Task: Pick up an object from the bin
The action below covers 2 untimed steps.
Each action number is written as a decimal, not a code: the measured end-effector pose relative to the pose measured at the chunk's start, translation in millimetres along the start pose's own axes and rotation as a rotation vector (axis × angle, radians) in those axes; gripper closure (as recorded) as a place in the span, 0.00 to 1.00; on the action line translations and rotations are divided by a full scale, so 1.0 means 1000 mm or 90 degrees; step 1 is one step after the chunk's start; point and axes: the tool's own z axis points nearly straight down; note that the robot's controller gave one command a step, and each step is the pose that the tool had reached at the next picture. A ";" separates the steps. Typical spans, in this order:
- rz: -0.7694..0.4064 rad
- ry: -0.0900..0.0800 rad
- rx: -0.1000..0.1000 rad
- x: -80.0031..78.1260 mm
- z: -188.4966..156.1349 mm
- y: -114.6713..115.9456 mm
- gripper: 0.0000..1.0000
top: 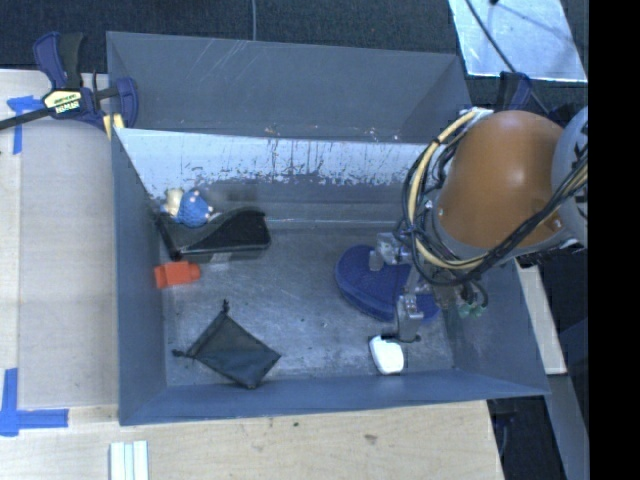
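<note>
Rounded blue object (360,280), right of centre

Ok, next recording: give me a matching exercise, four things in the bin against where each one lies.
Things:
1. small white object
2. orange block
3. dark cloth pouch
4. dark blue flat thing

Places:
A. by the left wall of the bin
B. lower left of the floor in the view
C. right of centre, next to the arm
D. against the lower wall, on the right

Pairs: 1-D, 2-A, 3-B, 4-C.
</note>
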 end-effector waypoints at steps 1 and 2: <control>0.096 0.004 0.000 -0.037 0.068 -0.008 0.00; 0.099 -0.001 -0.001 -0.081 0.122 -0.033 0.00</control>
